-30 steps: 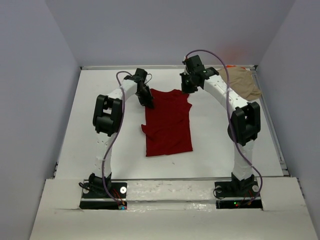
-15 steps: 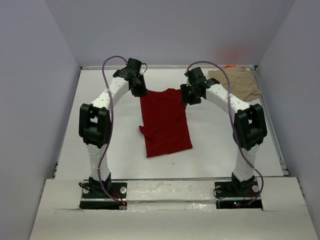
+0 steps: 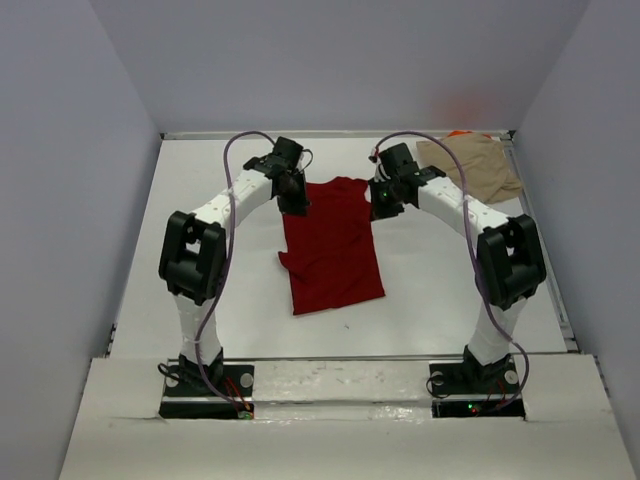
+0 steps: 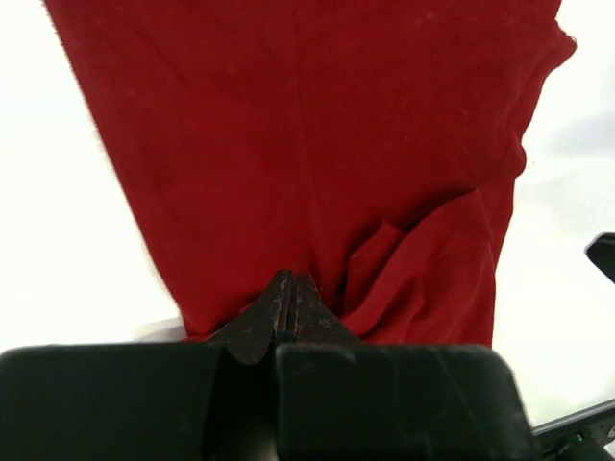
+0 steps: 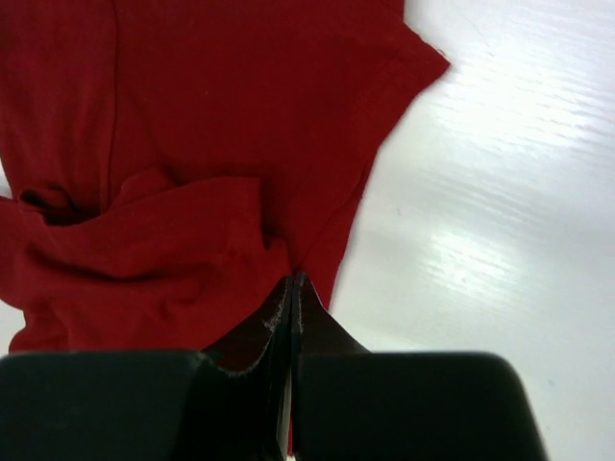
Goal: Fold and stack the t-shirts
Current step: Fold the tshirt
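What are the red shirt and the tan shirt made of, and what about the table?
The red shirt looks like soft knit cloth, maybe cotton: matte, wrinkled, with a floppy folded sleeve. The tan shirt seems similar soft cloth, lying folded, though too far off to be sure. The table looks hard and smooth, white and slightly shiny; faint streaks hint at painted wood.

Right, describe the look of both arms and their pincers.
The left arm and right arm have white links with bulky black joint housings. A thin purple cable loops along each. The left pincer and right pincer are black, tapering to narrow tips.
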